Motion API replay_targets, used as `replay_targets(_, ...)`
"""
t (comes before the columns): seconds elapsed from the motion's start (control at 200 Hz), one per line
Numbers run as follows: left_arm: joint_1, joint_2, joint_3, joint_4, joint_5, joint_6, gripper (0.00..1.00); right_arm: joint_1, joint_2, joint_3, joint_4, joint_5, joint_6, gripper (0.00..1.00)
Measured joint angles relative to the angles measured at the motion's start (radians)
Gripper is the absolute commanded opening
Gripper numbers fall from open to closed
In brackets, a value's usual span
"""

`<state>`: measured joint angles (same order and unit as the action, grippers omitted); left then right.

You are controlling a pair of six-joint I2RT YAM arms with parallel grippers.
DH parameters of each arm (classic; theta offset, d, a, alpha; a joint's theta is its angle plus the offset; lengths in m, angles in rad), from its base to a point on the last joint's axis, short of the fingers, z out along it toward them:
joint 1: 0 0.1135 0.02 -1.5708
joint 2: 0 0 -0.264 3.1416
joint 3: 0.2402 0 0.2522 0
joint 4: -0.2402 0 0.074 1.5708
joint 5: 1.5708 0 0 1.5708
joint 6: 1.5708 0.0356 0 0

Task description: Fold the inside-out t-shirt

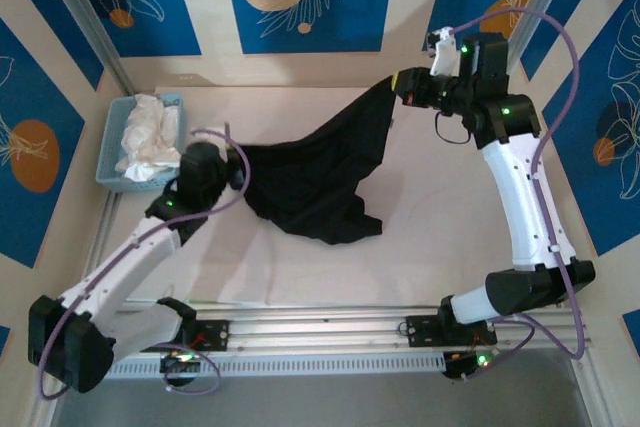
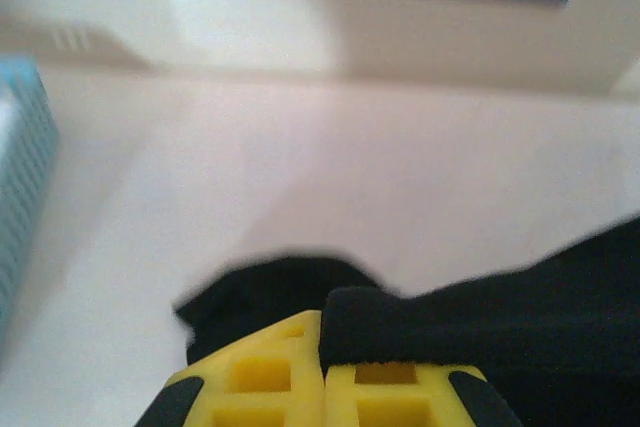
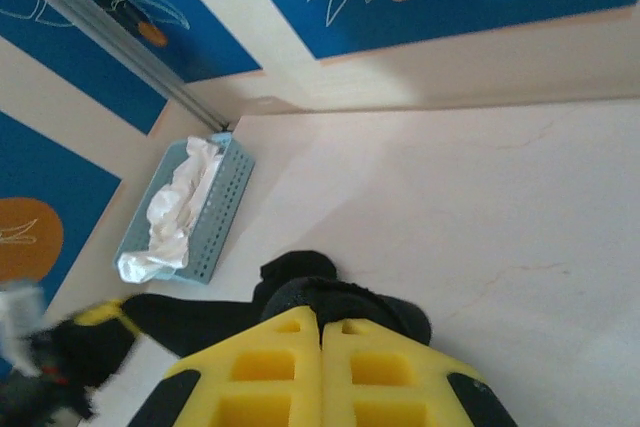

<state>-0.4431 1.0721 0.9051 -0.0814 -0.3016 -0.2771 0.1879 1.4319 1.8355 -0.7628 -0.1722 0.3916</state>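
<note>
The black inside-out t-shirt [image 1: 325, 172] hangs stretched between my two grippers, its lower bulk sagging onto the pale table [image 1: 440, 207]. At the shirt's left end my left gripper [image 1: 238, 165] is low and shut on the cloth. In the left wrist view the yellow fingers [image 2: 262, 377] meet with a fold of the t-shirt [image 2: 470, 312] pinched between them. My right gripper [image 1: 399, 84] is raised at the back right and shut on the shirt's other end. In the right wrist view black cloth [image 3: 335, 297] bunches over the closed yellow fingertips [image 3: 375, 367].
A blue basket [image 1: 112, 147] holding a white cloth garment [image 1: 150, 132] stands at the back left, close to my left arm. The basket [image 3: 215, 212] also appears in the right wrist view. Blue-patterned walls and a metal post [image 1: 85, 17] enclose the table.
</note>
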Motion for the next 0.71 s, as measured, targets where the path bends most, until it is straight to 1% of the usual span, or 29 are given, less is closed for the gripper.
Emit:
replay_targets(0.185,0.000,-0.050,0.388,-0.079,-0.049,0.093,0.00,-0.023,-0.028,0.205,-0.031,0.028,-0.026,0.00)
replay_targets(0.28,0.000,-0.085,0.556,-0.139,-0.051,0.133,0.00,-0.039,-0.094,0.246,-0.042,0.042,-0.033,0.00)
replay_targets(0.38,0.000,-0.116,0.679,-0.209,-0.052,0.177,0.00,-0.039,-0.192,0.257,-0.049,0.041,-0.038,0.00)
replay_targets(0.46,0.000,-0.137,0.732,-0.259,-0.069,0.210,0.00,-0.039,-0.266,0.256,-0.058,0.035,-0.039,0.00)
replay_targets(0.55,0.000,-0.146,0.737,-0.296,-0.097,0.237,0.00,-0.039,-0.342,0.220,-0.059,0.015,-0.040,0.00)
replay_targets(0.625,0.000,-0.132,0.703,-0.319,-0.127,0.255,0.00,-0.039,-0.397,0.144,-0.056,0.008,-0.040,0.00)
replay_targets(0.705,0.005,-0.084,0.653,-0.334,-0.150,0.263,0.00,-0.039,-0.415,0.033,-0.044,0.008,-0.040,0.00)
